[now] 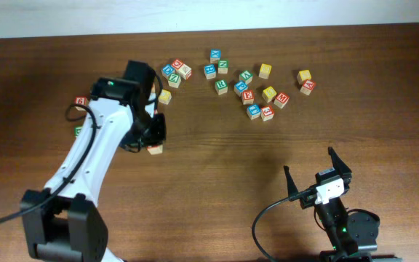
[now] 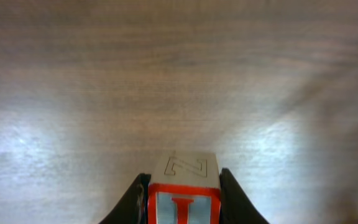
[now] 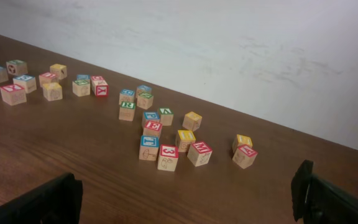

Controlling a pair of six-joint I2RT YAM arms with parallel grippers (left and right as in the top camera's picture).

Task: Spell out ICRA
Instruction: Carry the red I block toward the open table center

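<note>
Left gripper (image 2: 183, 186) clamped on the I cube (image 2: 184, 200), right gripper (image 3: 185, 202) gaping; 1st letter imo, nxt place it w/ room for CRA.

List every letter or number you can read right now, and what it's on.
"I": red, on the front face of the held cube in the left gripper.
"Z": uncoloured relief, on the top face of that same cube.
"3": red, on a red-edged cube in the right wrist view.
"M": red, on the neighbouring cube.
Letters on most of the other scattered cubes are too small or blurred to read.
</note>
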